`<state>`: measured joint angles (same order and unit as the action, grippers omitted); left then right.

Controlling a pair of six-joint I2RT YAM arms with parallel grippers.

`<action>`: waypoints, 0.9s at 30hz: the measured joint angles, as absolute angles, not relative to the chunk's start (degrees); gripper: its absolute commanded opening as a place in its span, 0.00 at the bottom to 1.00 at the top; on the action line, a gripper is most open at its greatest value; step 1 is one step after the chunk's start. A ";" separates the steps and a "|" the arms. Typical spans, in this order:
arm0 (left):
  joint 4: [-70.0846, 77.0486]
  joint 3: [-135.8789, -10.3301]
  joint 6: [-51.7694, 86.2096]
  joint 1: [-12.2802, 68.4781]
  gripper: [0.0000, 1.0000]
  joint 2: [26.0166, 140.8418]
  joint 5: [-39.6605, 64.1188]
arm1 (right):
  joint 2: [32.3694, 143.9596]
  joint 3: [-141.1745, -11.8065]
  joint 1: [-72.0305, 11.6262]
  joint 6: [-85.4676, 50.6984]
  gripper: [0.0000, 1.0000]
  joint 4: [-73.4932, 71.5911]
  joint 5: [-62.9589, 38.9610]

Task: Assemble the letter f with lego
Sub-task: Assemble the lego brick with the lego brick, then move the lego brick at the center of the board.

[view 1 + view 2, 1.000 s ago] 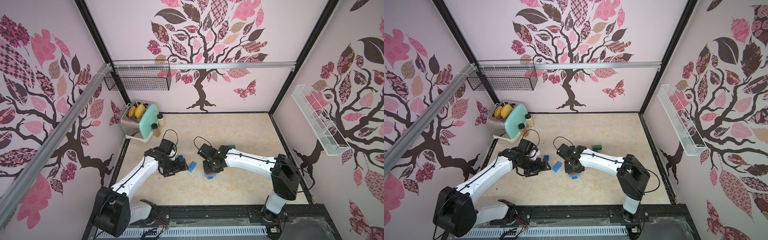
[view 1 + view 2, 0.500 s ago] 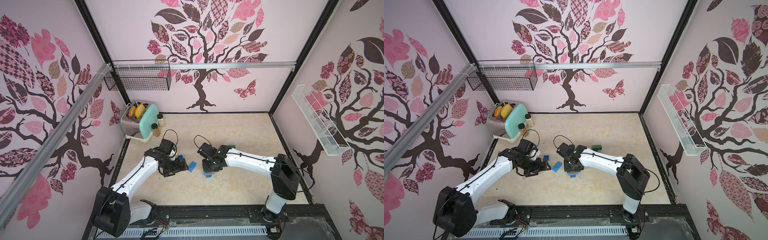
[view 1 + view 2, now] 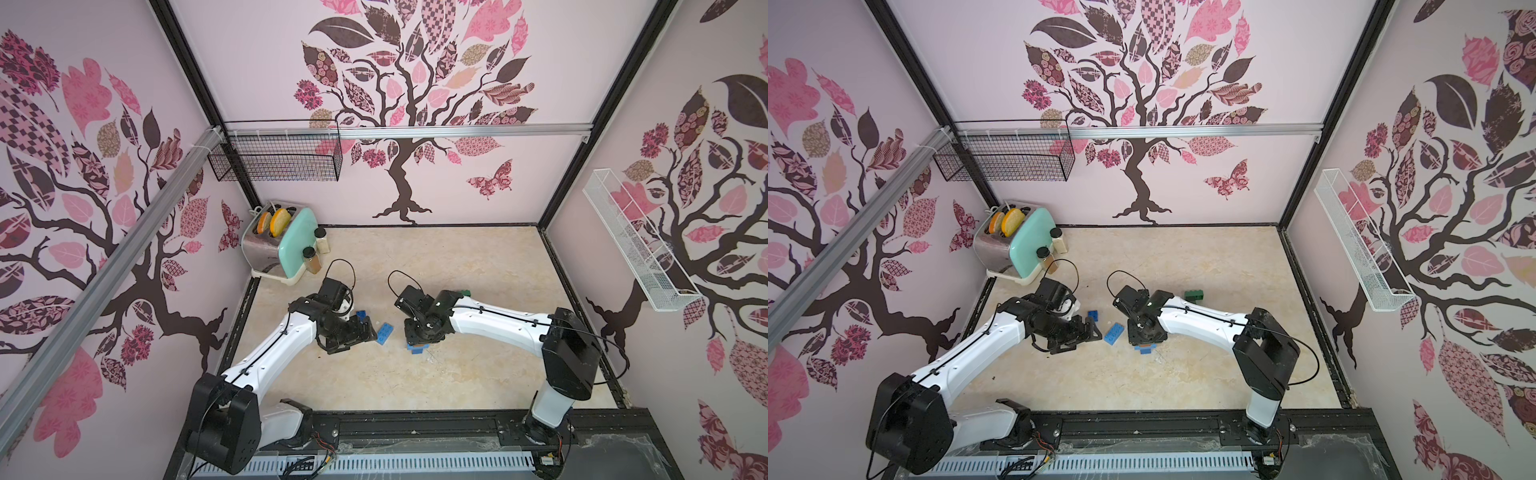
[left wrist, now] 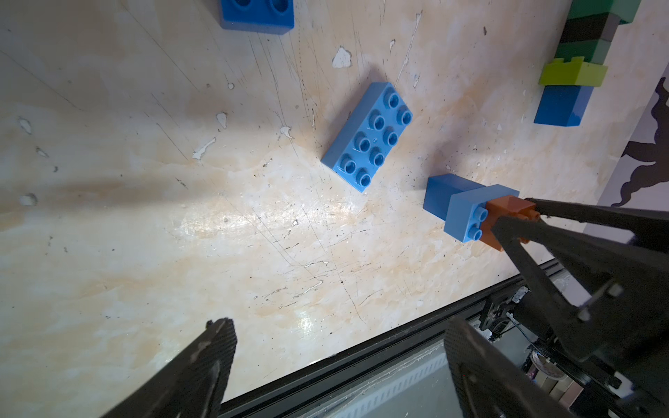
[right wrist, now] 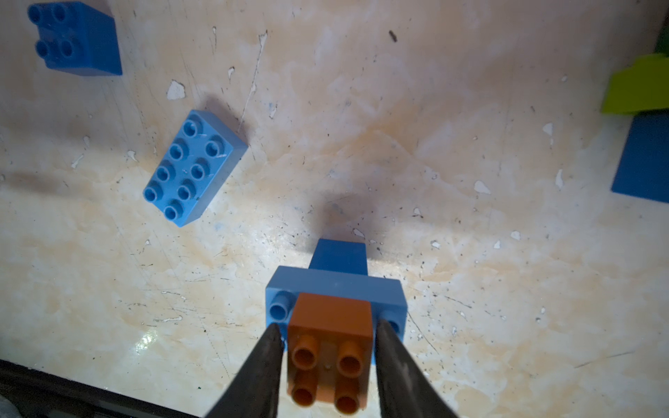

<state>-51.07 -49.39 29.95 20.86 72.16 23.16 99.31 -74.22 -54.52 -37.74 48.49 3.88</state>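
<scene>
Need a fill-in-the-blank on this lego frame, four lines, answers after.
1. The right gripper straddles the ___ brick topping its stack.
2. The loose light blue brick between the arms shows ___ studs.
3. The left gripper is ___ and empty.
4. The lime green brick sits on a ___ brick.
Answers: brown; eight; open; blue.

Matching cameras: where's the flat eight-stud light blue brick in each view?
In a top view: light blue brick right of square blue brick.
In a top view: brick, same spot.
Left wrist: brick between that square and brown-topped stack.
Right wrist: brick, likewise.
Shared landmark: square blue brick.
</scene>
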 measured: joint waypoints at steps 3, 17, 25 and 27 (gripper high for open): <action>-51.09 -49.39 29.95 20.38 0.94 72.16 23.14 | 99.31 -74.67 -54.52 -37.39 0.47 48.90 3.88; -43.55 -53.47 35.09 12.53 0.95 84.55 22.92 | 94.78 -83.77 -52.27 -33.54 0.99 53.41 2.79; -34.44 -55.35 40.51 12.08 0.95 92.33 25.02 | 90.43 -82.39 -45.34 -31.66 0.99 54.85 -0.27; -32.80 -55.35 41.54 12.08 0.95 92.97 24.99 | 89.49 -81.69 -44.47 -31.31 0.99 55.00 -0.67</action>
